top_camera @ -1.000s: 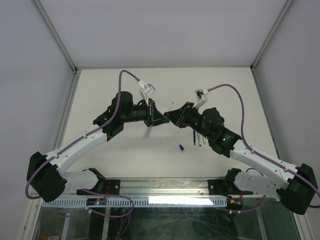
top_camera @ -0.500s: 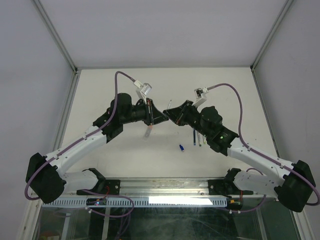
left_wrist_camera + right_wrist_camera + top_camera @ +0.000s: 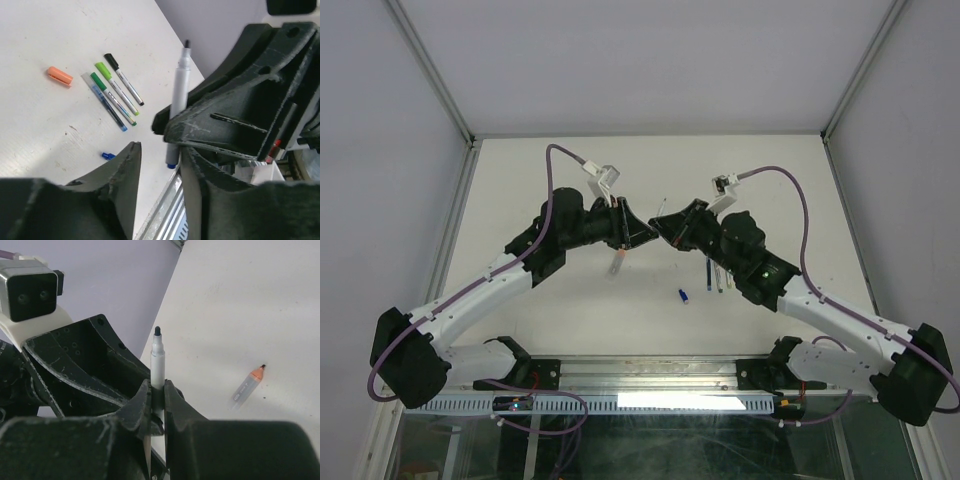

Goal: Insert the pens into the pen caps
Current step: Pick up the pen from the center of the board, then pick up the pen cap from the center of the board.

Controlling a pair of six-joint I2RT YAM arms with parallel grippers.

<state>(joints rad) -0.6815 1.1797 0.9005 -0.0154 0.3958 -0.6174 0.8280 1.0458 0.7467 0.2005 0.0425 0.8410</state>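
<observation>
My right gripper [image 3: 157,399] is shut on a grey pen [image 3: 158,360], tip up, blue end down; the pen also shows in the left wrist view [image 3: 179,95]. My left gripper [image 3: 159,167] is open and empty, its jaws facing the right gripper [image 3: 661,227] closely at mid-table. The left gripper [image 3: 640,234] sits just left of it. An orange-tipped uncapped pen [image 3: 247,387] lies on the table below, also in the top view [image 3: 617,260]. An orange cap [image 3: 60,76], a small blue cap [image 3: 106,155] and four capped pens [image 3: 114,95] lie to the right.
The four pens [image 3: 716,273] lie partly under the right arm's wrist, and the blue cap lies in the open between the arms. The white table [image 3: 520,180] is walled by a metal frame. The left wrist camera [image 3: 30,290] is close to the right gripper.
The left wrist has turned and shifted slightly towards the right gripper. The right gripper has barely moved, with the pen still in it.
</observation>
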